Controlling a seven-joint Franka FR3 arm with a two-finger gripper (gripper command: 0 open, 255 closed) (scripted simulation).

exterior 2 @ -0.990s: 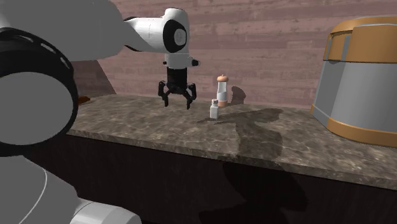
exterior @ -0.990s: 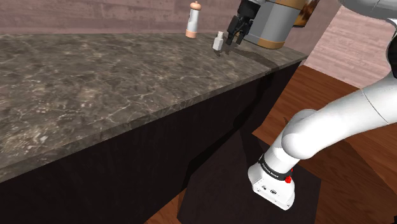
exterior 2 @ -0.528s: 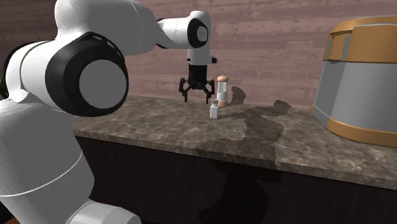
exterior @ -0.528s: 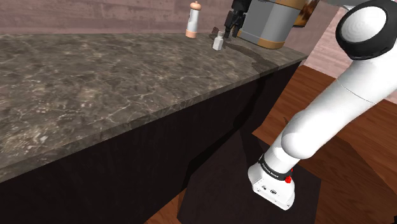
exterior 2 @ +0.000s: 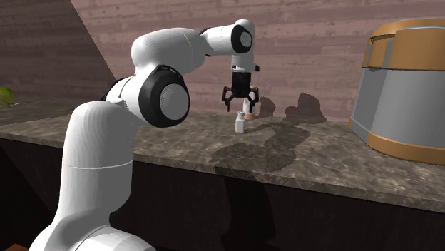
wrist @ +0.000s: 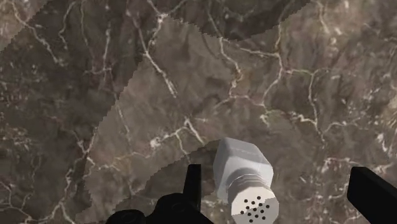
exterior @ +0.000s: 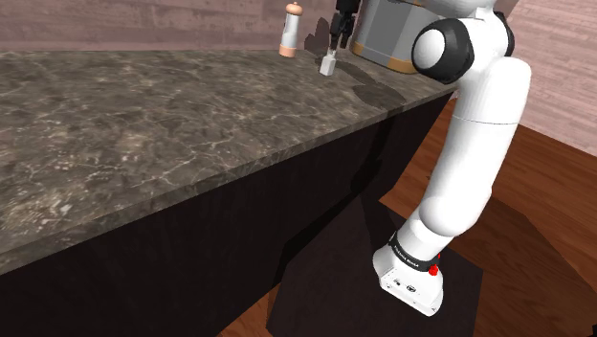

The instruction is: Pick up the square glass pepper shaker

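The square pepper shaker, a small pale bottle with a perforated grey cap, stands upright on the dark marble counter. My gripper hangs open just above it, one finger on each side. The shaker sits close to one finger and far from the other, touching neither. In the second exterior view the gripper points straight down over the shaker. In the shoulder view the shaker stands near the counter's far end, below the gripper.
A taller pink-and-white shaker stands just behind the small one, partly hidden by the gripper in the second exterior view. A large grey and orange appliance occupies the counter toward that view's right. The counter's front edge drops to a wooden floor.
The arm has swung across the counter, carrying the gripper from beside the small shaker to directly above it. The fingers stay open. Neither shaker has moved.
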